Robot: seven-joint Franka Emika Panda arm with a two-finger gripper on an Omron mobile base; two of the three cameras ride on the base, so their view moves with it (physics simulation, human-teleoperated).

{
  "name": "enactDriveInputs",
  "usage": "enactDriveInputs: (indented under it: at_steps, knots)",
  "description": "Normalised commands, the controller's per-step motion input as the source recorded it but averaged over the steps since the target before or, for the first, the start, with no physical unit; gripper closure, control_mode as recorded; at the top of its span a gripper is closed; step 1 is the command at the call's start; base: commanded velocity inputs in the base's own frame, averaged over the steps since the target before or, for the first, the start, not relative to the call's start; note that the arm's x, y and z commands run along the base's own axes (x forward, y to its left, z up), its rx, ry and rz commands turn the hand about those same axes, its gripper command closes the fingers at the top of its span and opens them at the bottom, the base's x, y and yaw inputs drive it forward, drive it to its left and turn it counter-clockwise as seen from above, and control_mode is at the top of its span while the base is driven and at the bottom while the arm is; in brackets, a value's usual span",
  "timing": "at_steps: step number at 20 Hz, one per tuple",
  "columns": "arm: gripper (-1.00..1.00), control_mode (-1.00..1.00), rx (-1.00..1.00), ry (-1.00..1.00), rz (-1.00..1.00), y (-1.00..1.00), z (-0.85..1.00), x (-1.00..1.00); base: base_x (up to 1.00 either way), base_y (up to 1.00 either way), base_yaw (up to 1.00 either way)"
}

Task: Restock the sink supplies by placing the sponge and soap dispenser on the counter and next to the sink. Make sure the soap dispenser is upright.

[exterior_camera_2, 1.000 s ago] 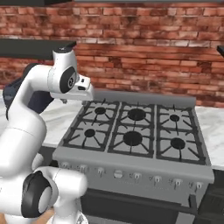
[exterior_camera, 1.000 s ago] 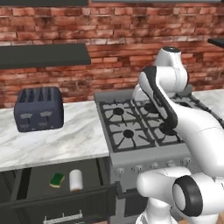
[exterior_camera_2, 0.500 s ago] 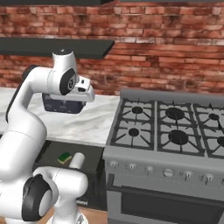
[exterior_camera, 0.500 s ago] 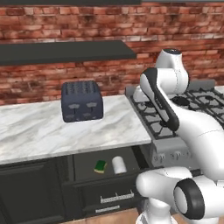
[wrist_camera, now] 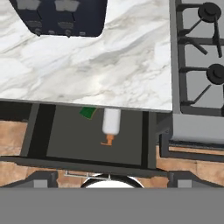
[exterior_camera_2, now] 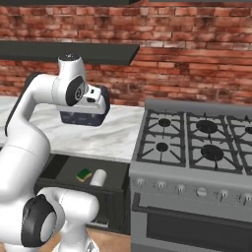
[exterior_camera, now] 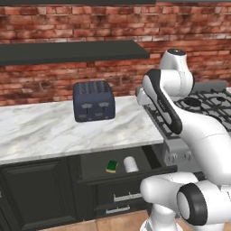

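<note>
Item: soap dispenser, lying flat in open drawer below pincer, nozzle toward drawer front. Sponge just beside it, partly hidden under counter edge. Pincer state: cannot be told from pictures. Advice: bottle body to be gripped crosswise, clear of sponge. Hand view: orange nozzle seen. Base views: whole sponge, toaster front seen.

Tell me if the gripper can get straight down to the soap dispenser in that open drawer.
Probably yes. The soap dispenser lies on its side in the open drawer, pulled out past the counter edge, with only the sponge beside it.
</note>
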Motion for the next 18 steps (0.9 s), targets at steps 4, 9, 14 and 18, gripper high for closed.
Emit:
enactDriveInputs:
  at_steps: [4,9,14,18]
  knots:
    - [-1.0,1.0,0.0,0.0,0.0,0.0,0.0,0.0,-0.38,0.15,0.0]
    - [-1.0,1.0,0.0,0.0,0.0,0.0,0.0,0.0,-0.32,0.18,0.0]
    - [-1.0,-1.0,0.0,0.06,0.01,0.11,-0.45,0.23,0.0,0.0,0.0]
    - [-1.0,-1.0,-0.01,0.15,0.0,0.5,-1.0,0.62,0.0,0.0,0.0]
